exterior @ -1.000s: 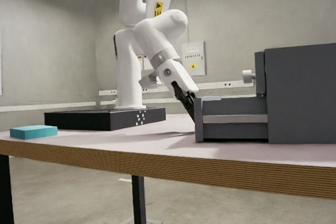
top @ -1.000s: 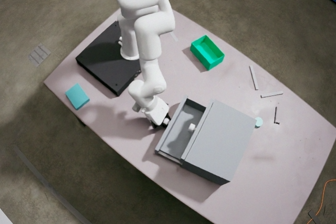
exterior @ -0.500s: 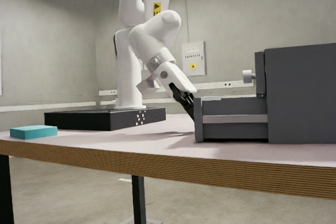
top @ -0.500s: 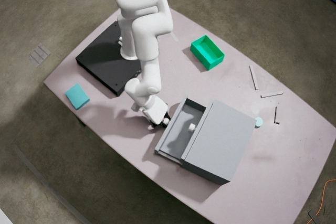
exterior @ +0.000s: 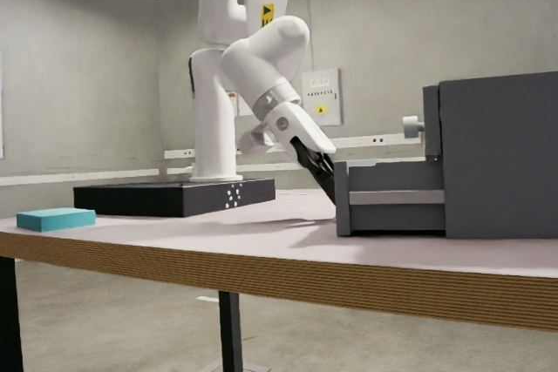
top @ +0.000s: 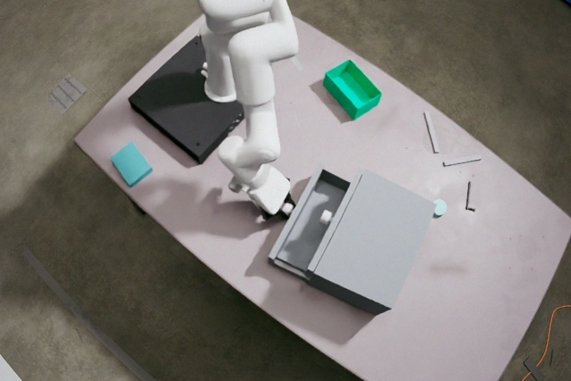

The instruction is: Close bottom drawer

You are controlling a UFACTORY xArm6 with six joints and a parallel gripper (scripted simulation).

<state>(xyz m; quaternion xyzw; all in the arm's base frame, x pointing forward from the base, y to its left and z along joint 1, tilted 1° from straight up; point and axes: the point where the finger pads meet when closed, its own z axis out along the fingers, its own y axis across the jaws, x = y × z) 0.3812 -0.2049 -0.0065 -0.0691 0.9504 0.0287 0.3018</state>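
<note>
1. The jaws are clenching the small white knob [top: 287, 208] on the front of the bottom drawer [top: 304, 224], on the cabinet's open side. In the side view the dark fingers [exterior: 321, 168] are slanting down against the drawer front, hiding that knob.
2. The bottom drawer [exterior: 391, 179] is standing well out of the grey cabinet [top: 377, 238], its hollow inside lying open to the top view.
3. Above it, the upper drawer's knob [top: 325, 217] is sticking out from the cabinet [exterior: 495, 152] face, apart from the jaws.
4. The white arm [top: 251, 45] is leaning towards the cabinet from its black base plate [top: 170, 104], which is sitting well away from the cabinet's drawer side.
5. A green bin [top: 352, 88] is sitting on the tabletop [top: 460, 275] well apart from the cabinet.
6. A teal block [top: 131, 163] is lying beyond the base plate, far from the cabinet.
7. A pale teal disc [top: 439, 207] is touching the cabinet's rear edge.
</note>
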